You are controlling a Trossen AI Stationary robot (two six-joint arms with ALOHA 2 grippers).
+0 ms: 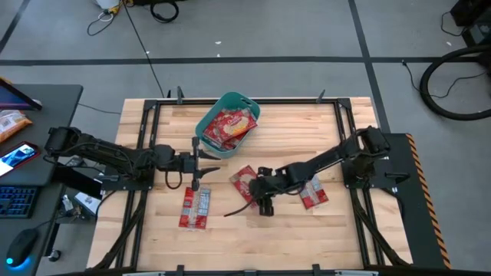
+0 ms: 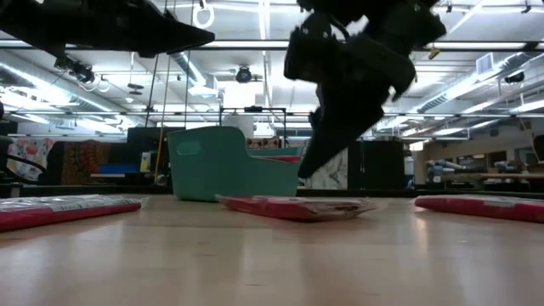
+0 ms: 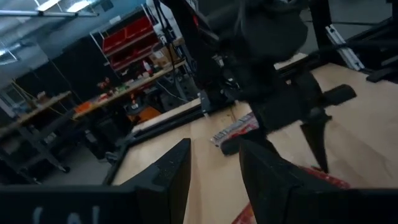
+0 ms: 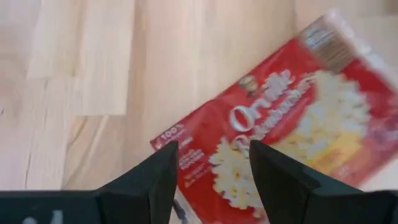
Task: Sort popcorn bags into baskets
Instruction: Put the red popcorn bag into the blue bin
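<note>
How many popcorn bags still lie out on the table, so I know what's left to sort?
3 on the table: one near the left arm, one in the middle by the right end effector, one farther right. More sit in the teal tub, stacked, so some may be hidden.

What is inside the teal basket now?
The teal basket holds red popcorn bags, at least two, lying overlapped on top. Anything beneath them, and the basket's floor, is covered, so the full count cannot be told.

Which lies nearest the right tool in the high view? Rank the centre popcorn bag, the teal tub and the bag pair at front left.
1. Centre popcorn bag, just beside the right tool.
2. Front-left bag pair, on the left arm's side.
3. Teal tub, at the back.
</note>
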